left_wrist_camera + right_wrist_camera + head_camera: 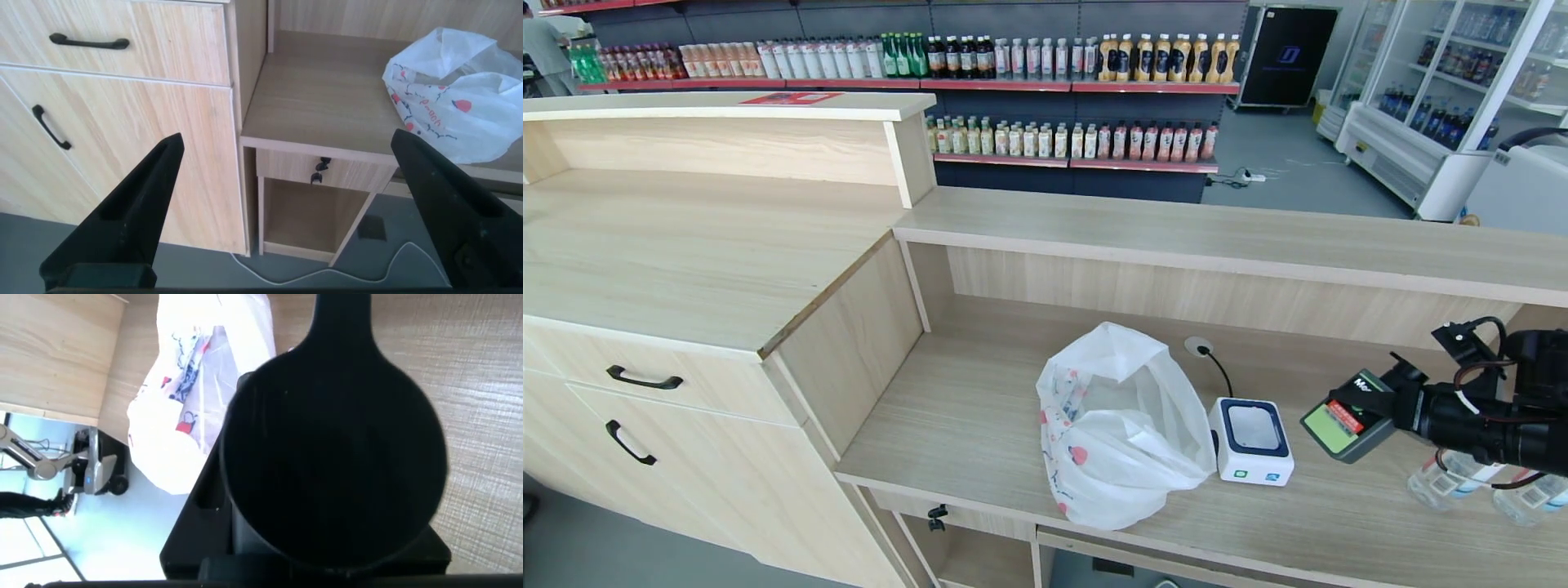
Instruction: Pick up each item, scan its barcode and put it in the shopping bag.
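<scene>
My right gripper (1382, 408) is shut on a green and black container (1346, 416) with a red label, held above the counter just right of the white barcode scanner (1251, 439). In the right wrist view the container's dark round end (335, 449) hides the fingers. The white shopping bag (1123, 429) stands open on the counter, touching the scanner's left side, and also appears as the bag (196, 392) past the container. My left gripper (286, 139) hangs open and empty, high in front of the cabinet, left of the bag (458, 90).
Two clear plastic bottles (1445, 482) lie on the counter under my right arm. The scanner's cable (1218, 369) runs to a hole in the counter (964, 408). A taller drawer cabinet (645, 380) stands at the left, and a raised ledge (1225, 237) borders the back.
</scene>
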Available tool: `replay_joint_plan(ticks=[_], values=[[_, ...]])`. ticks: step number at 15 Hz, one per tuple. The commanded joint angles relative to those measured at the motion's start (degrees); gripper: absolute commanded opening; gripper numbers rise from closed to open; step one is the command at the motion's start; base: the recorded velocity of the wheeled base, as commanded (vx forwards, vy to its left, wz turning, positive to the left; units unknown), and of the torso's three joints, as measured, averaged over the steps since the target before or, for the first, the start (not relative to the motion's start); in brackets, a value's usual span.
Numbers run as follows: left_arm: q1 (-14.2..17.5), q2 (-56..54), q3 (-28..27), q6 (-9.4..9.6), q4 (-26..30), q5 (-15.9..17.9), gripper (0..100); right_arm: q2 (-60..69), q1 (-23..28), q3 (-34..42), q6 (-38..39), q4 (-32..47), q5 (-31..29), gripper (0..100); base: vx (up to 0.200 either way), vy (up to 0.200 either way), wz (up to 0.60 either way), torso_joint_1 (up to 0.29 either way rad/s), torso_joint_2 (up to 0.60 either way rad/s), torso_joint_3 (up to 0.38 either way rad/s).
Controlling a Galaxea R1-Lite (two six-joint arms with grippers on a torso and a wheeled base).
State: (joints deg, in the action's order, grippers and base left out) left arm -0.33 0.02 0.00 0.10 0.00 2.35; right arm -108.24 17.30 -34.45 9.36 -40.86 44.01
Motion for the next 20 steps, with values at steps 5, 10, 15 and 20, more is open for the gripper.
replay_joint_plan(ticks=[5,10,15,20], values=[[0.0,0.1,0.0,-0.01,0.0,0.0,100,-3.1,-0.6,-2.6,0.0,-1.2,0.0,0,0.0,0.0,0.0,0.0,0.0,0.0],[0.0,0.1,0.0,-0.01,0.0,0.0,100,-3.4,-1.2,-2.4,0.2,-0.8,0.0,0,0.0,0.0,0.0,0.0,0.0,0.0],[0.0,0.1,0.0,-0.01,0.0,0.0,100,18.6,-1.7,4.6,-17.1,3.4,-6.1,0,0.0,0.0,0.0,0.0,0.0,0.0],[0.0,0.1,0.0,-0.01,0.0,0.0,100,32.7,12.7,7.3,-45.4,18.8,-10.9,0,0.0,0.0,0.0,0.0,0.0,0.0]])
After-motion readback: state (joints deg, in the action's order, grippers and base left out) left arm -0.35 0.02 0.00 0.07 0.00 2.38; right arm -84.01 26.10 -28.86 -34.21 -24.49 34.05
